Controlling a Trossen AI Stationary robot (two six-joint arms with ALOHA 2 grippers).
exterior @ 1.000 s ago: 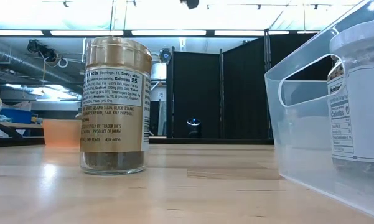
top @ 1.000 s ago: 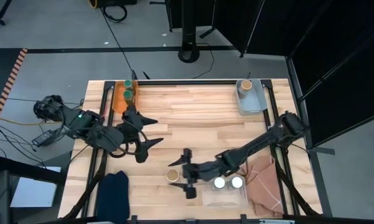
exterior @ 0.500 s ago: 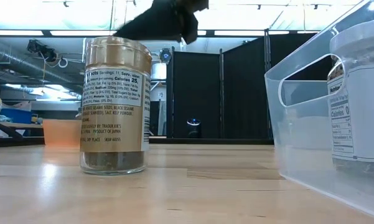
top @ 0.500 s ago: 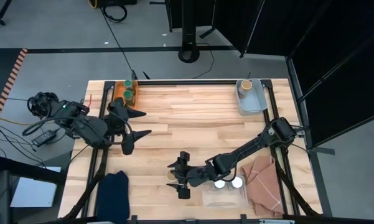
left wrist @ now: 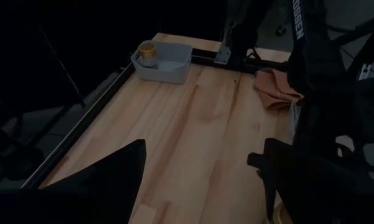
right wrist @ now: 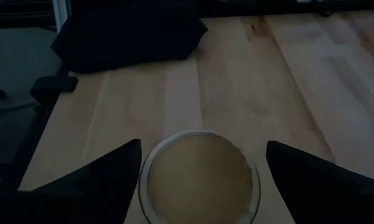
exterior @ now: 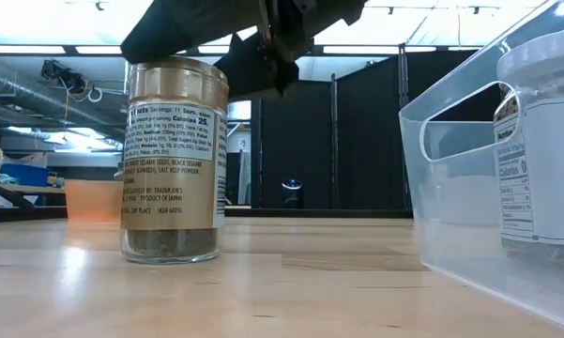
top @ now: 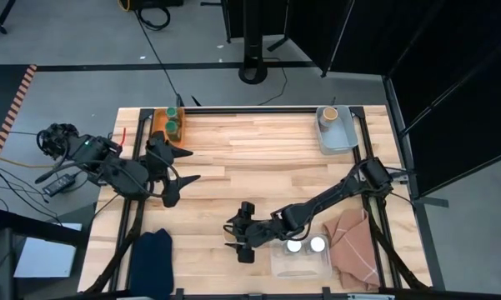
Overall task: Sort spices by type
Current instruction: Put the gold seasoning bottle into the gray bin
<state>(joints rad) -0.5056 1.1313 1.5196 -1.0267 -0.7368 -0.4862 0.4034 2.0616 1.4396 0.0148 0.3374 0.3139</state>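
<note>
The right gripper [top: 241,236] is positioned directly over a tan-lidded spice jar [exterior: 174,160] standing upright near the front edge of the table [top: 267,158]. In the right wrist view the jar's round tan lid [right wrist: 199,177] sits centred in the gap between the two dark fingers [right wrist: 99,174], which are spread wide to either side and clear of it. The low view confirms that the gripper [exterior: 263,42] is at the level of the lid, above the jar's body; whether any part touches the lid cannot be determined. The jaws are released and nothing is grasped.

Just beside this jar, toward the right side of the table, a clear plastic bin [top: 300,262] contains two white-lidded jars [top: 294,246] side by side. A tan cloth [top: 354,237] lies next to that bin.

The left gripper [top: 180,166] hangs over the left part of the table with its fingers spread apart and empty, well apart from the jar under the right gripper. Near it, at the far left corner, an orange bin [top: 160,132] contains two green-lidded jars [top: 172,127]. At the far right corner a grey bin [top: 338,133] contains one tan-lidded jar [top: 328,112], also seen in the left wrist view [left wrist: 148,53]. A dark blue cloth [top: 152,254] lies at the front left corner.
</note>
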